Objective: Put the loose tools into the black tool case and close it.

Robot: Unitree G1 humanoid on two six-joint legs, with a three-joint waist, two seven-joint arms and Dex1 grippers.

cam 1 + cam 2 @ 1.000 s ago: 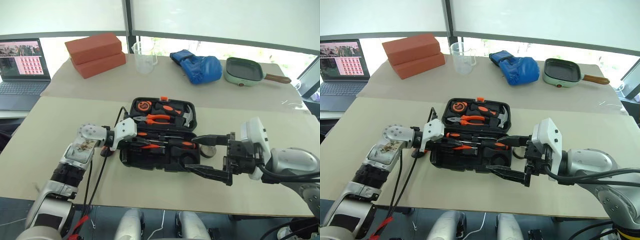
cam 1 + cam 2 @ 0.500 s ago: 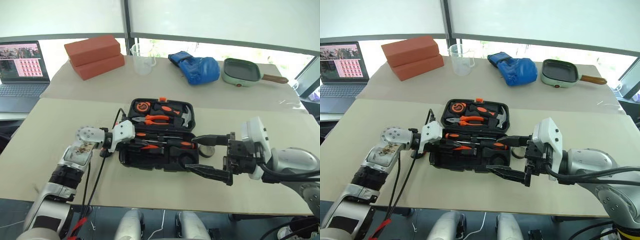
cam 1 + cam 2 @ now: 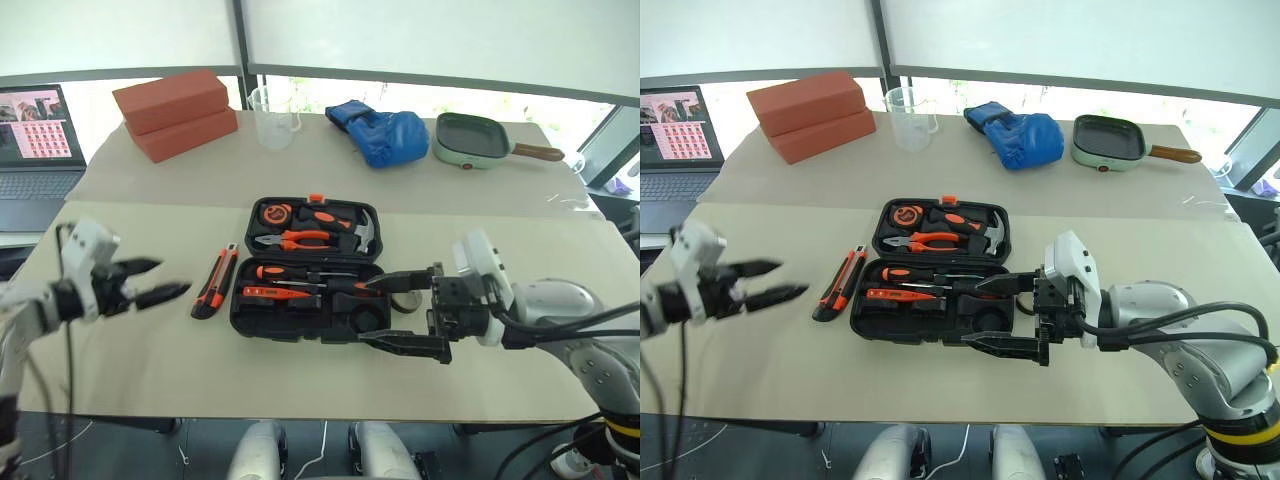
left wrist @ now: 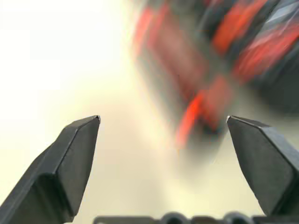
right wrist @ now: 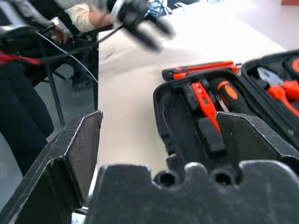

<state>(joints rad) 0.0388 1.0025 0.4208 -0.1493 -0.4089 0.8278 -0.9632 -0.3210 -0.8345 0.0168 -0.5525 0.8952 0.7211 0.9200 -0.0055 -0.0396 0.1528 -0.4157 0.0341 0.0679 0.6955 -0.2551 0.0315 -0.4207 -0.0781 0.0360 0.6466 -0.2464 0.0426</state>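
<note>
The black tool case (image 3: 306, 318) lies open in the middle of the table. Its near half holds two orange-and-black screwdrivers (image 3: 300, 272) and a slim orange tester pen (image 3: 272, 294). An orange-black utility knife (image 3: 215, 281) lies on the table just left of the case. My left gripper (image 3: 172, 277) hovers open and empty well to the left of the knife. At the case's right end my right gripper (image 3: 366, 312) is open and empty, with its fingers reaching over the case's right corner. A small dark tape roll (image 3: 405, 303) sits partly hidden behind it.
Pliers (image 3: 300, 240), a hammer and a tape measure (image 3: 275, 212) sit in the case's far half. At the back stand red bricks (image 3: 175, 110), a clear beaker (image 3: 270, 112), a blue glove (image 3: 380, 130) and a green pan (image 3: 475, 140). A laptop (image 3: 30, 130) is at far left. A person sits beyond the table (image 5: 88, 18).
My left gripper has swung from the case's left end out to the far left and opened. The utility knife now shows on the table beside the case. The right gripper has hardly moved.
</note>
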